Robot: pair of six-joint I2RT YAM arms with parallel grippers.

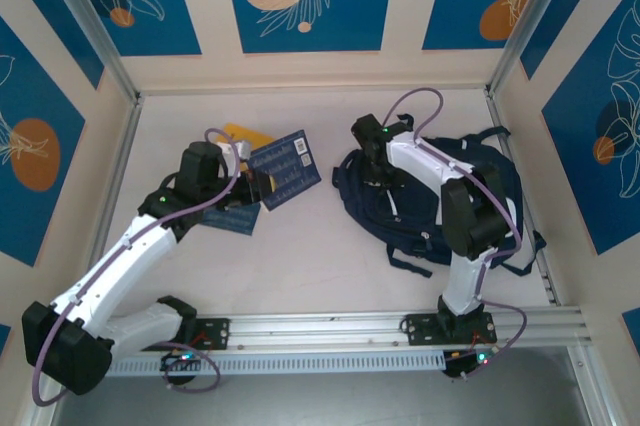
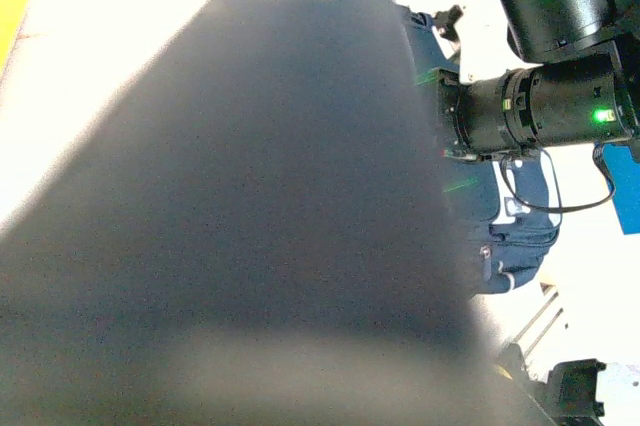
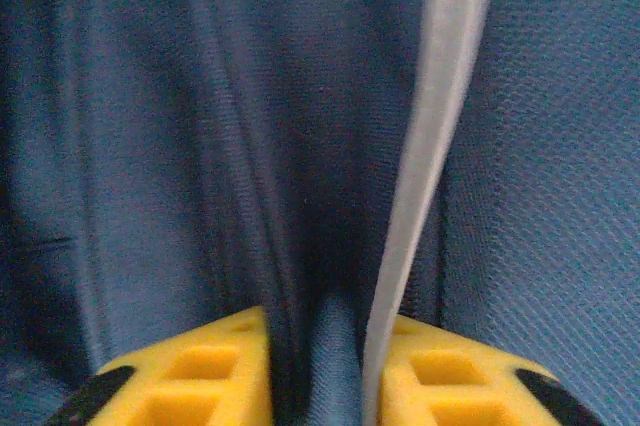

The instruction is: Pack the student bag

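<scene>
The student bag [image 1: 350,191], a big dark navy backpack, lies at the right of the table with its straps trailing toward the near edge. My right gripper [image 1: 375,174] is down on its left part. In the right wrist view the yellow fingers [image 3: 200,371] of that gripper [image 3: 325,366] are closing on a fold of navy fabric [image 3: 150,146] beside a white stripe [image 3: 440,96]. My left gripper [image 1: 262,186] is shut on a blue book [image 1: 285,168], held tilted left of the bag. The book's dark cover [image 2: 250,196] blurs across the left wrist view, with the bag [image 2: 505,236] beyond it.
A second blue book [image 1: 228,218] lies flat under the left arm. A yellow item [image 1: 245,136] sits behind it. Wall panels close in the table at the back and both sides. A metal rail [image 1: 330,331] runs along the near edge.
</scene>
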